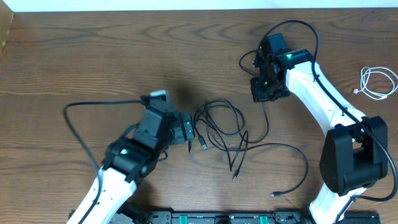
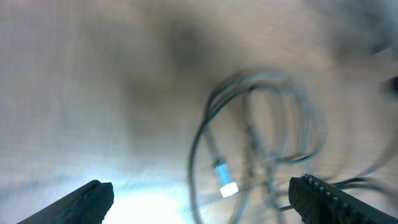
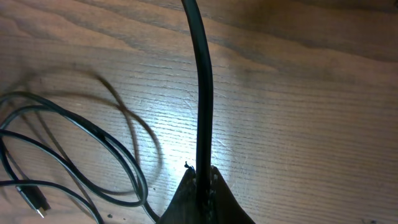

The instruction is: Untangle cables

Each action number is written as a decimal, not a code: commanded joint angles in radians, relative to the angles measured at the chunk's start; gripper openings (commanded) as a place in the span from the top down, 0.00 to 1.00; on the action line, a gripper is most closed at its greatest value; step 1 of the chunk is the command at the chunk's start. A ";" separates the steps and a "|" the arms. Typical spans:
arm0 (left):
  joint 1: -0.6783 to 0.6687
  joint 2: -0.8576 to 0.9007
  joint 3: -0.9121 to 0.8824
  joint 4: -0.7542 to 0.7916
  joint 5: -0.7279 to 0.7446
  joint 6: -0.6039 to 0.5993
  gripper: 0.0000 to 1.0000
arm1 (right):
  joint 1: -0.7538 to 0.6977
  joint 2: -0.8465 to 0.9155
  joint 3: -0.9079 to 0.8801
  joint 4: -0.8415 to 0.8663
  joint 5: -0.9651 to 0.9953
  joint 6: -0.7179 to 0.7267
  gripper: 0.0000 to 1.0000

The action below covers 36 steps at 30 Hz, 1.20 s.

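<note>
Lying in loose, overlapping loops near the middle of the wooden worktop (image 1: 74,56), the black cables (image 1: 219,124) are seen between the two arms. The white cable (image 1: 380,82) is coiled by itself at the right edge, well apart from the black loops.

The right hand (image 3: 202,190) is closed tightly on a black cable strand (image 3: 203,93), which is pinched between the fingertips and runs straight away from them across the wood. From overhead, this strand is seen to leave the right hand and trail towards the loops. More black loops are shown at the left of the right wrist view, flat on the wood.

The left hand (image 2: 208,198) is held wide, its two dark fingertips (image 2: 93,198) set far apart at the lower corners of a badly blurred picture. Between them, blurred loops and a plug (image 2: 225,182) with a pale tip can be made out. From overhead, the left hand is placed just beside the left edge of the loops. One long black tail is curved away to the lower right, where its plug end (image 1: 274,195) rests on the worktop.
</note>
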<state>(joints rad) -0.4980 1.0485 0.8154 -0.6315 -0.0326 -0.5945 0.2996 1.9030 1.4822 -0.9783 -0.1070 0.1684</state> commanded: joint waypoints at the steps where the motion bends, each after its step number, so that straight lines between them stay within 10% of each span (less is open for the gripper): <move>1: 0.002 0.026 -0.064 0.028 0.024 -0.080 0.09 | 0.005 -0.014 0.008 0.001 0.007 0.010 0.98; 14: -0.145 0.119 -0.095 0.080 0.032 -0.050 0.19 | 0.008 -0.014 0.007 0.002 0.006 0.011 0.97; 23: -0.164 0.197 -0.093 0.106 -0.113 -0.050 0.92 | 0.010 -0.014 0.007 0.002 0.006 0.011 0.97; 36: 0.072 -0.114 0.101 0.117 -0.511 0.026 0.92 | 0.002 -0.012 0.007 0.067 0.222 0.065 0.98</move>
<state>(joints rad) -0.5205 1.0187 0.8539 -0.5198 -0.4091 -0.5938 0.3008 1.9030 1.4822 -0.9234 -0.0315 0.1791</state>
